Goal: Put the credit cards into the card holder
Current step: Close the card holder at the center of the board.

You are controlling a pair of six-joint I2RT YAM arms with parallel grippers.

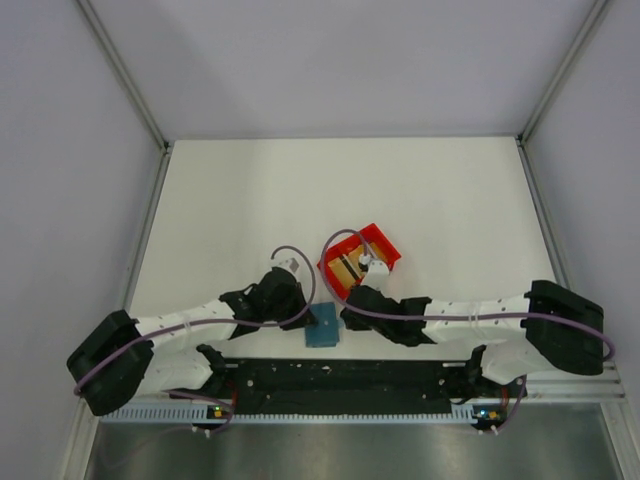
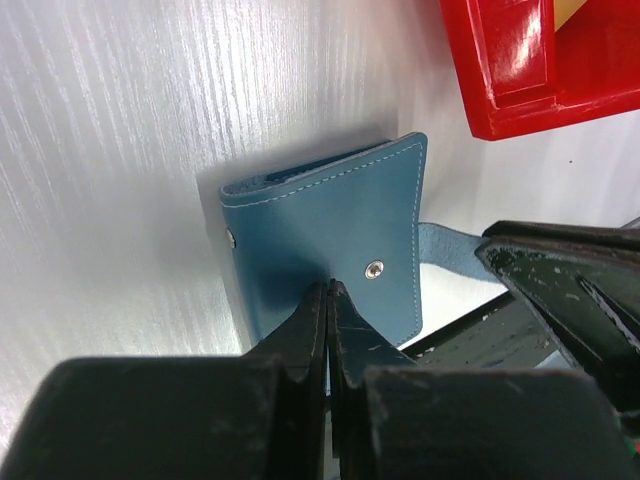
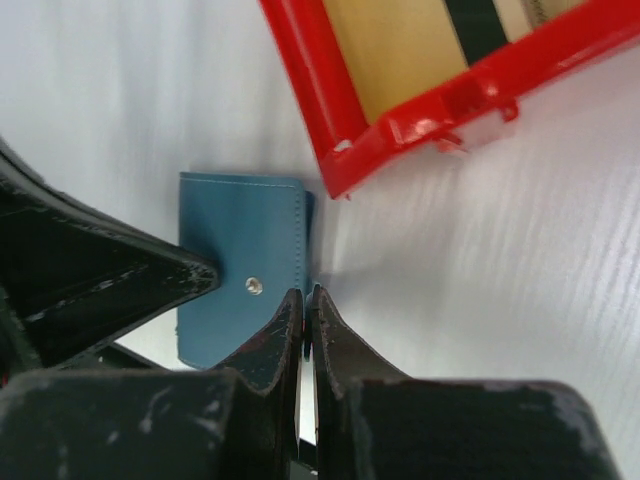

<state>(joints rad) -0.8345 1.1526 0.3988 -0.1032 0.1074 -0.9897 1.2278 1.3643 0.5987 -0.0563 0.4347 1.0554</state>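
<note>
The teal card holder (image 1: 323, 330) lies folded near the table's front edge, between my two grippers. Its snap cover (image 2: 330, 220) is lifted a little. My left gripper (image 2: 330, 288) is shut, its tips resting against the outer face of that cover by the snap, with nothing between them. My right gripper (image 3: 306, 295) is shut just off the card holder's (image 3: 240, 240) right edge, and a paler blue leaf (image 2: 450, 243) runs into its tip. The credit cards (image 3: 400, 50), gold with a black stripe showing, lie in the red bin (image 3: 420, 115).
The red bin (image 1: 385, 245) sits tilted just behind the card holder, its near corner (image 2: 510, 70) close to the wallet. White table walls rise on the left, right and back. The arms' black base rail (image 1: 340, 375) runs along the near edge.
</note>
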